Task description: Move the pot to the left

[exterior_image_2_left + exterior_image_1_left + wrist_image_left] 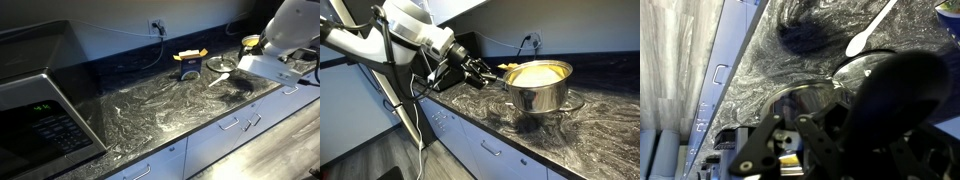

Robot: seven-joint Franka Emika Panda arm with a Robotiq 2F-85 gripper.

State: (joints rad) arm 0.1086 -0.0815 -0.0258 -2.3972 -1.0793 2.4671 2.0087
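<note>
Both exterior views show one pot [539, 84] [250, 43]; jaws nearly closed on its handle.

Pot [250, 43] mostly behind arm [290, 30]

- The pot [541, 87] at right centre was shiny silver outside, creamy yellow inside.
- The counter [170, 105] across the middle was black with swirling grey-white marbling.
- The drawers [235, 130] at lower right were pale grey.
- The gripper [478, 69] was black.
</note>
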